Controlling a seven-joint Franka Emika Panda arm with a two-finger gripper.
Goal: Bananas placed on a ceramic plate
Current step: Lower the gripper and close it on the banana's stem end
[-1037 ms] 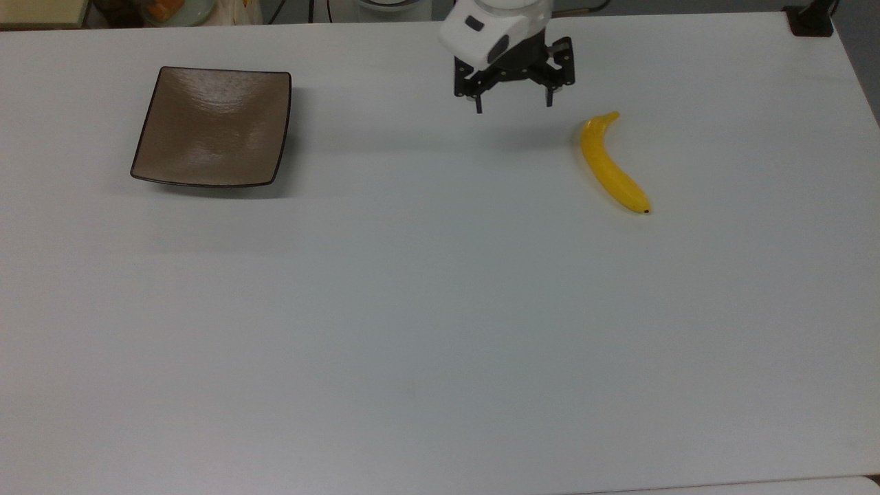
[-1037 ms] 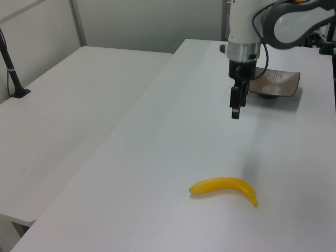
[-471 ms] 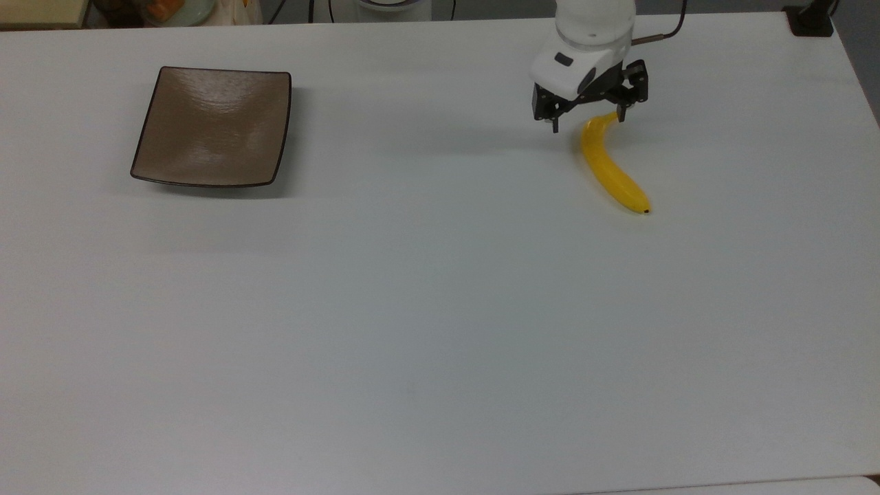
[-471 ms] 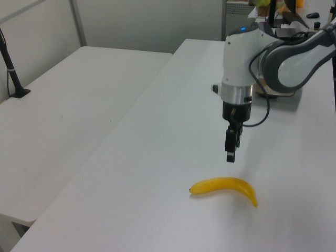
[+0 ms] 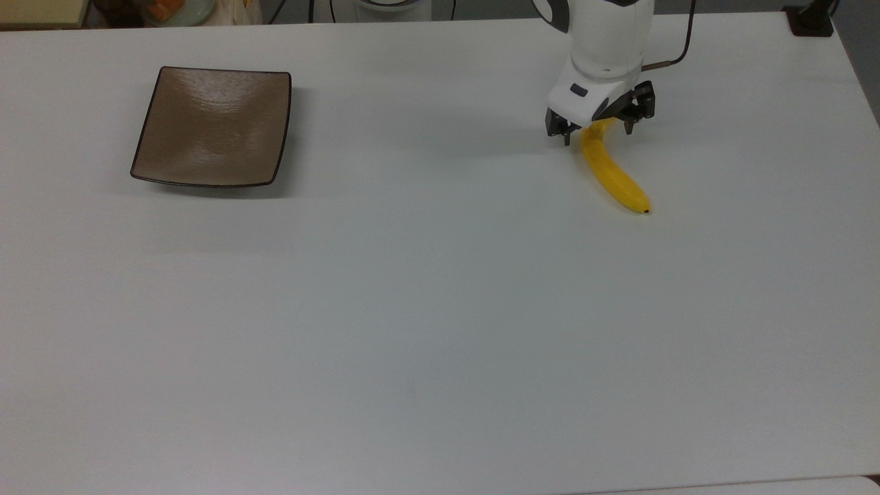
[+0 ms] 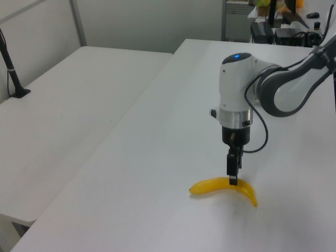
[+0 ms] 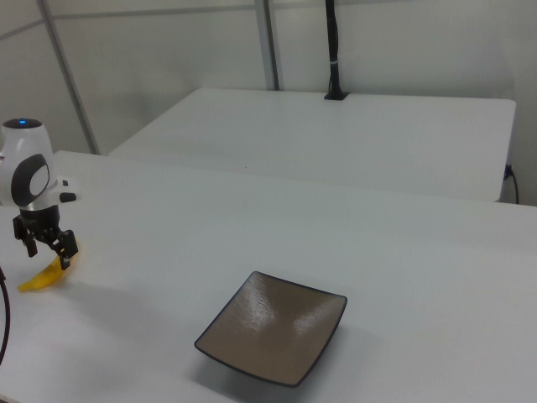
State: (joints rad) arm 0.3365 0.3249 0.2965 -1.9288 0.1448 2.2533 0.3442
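Observation:
The banana (image 5: 617,181) lies on the white table (image 5: 426,309) at the top view's right, with its dark tip pointing toward the near edge. My gripper (image 5: 598,135) is open and lowered over its stem end, one finger on each side. In the left view the gripper (image 6: 232,176) hangs just above the banana (image 6: 211,186), near its middle. The right view has the gripper (image 7: 49,252) above the banana (image 7: 40,280) at the far left. The square brown ceramic plate (image 5: 213,127) sits empty at the top view's left and appears again as the plate (image 7: 273,327) in the right view.
A second white table (image 6: 79,100) stands beside this one, with a black post (image 6: 10,63) on it. Another black post base (image 5: 811,20) sits at the top view's upper right corner. Clutter (image 5: 165,8) lies beyond the table's far edge.
The gripper has moved from mid-table toward the banana and come down, so its open fingers now straddle the stem end. Banana and plate have not moved.

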